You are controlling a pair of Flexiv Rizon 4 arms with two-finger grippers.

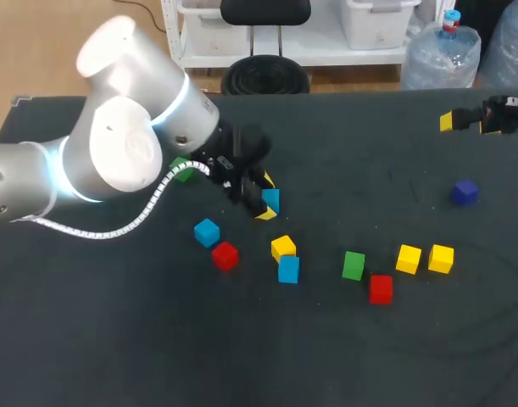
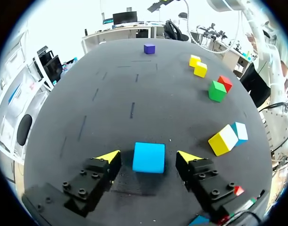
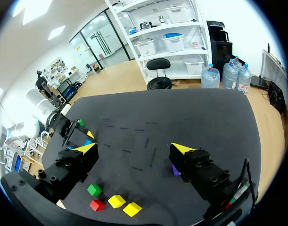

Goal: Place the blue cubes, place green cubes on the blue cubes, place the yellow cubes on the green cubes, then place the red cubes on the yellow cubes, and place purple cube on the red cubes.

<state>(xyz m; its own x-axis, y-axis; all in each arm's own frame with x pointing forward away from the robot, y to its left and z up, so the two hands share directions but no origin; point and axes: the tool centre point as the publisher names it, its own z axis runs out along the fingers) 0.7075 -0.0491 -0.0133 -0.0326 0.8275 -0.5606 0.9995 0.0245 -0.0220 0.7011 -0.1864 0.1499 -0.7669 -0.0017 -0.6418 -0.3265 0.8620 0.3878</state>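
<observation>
Well, the L gripper point(image 2: 148, 155) was low over the table point(image 1: 114, 339) & open, w/ a blue cube point(image 2: 149, 158) sitting between its fingers, a small gap on each side. Ahead of it lay a yellow cube point(image 2: 223, 140) touching a second blue cube point(image 2: 240, 132), then a green cube point(image 2: 217, 91) next to a red cube point(image 2: 224, 82), and far off the purple cube point(image 2: 149, 48). The R gripper point(image 3: 134, 147) was open too, holding nothing, by the table's far right edge.
</observation>
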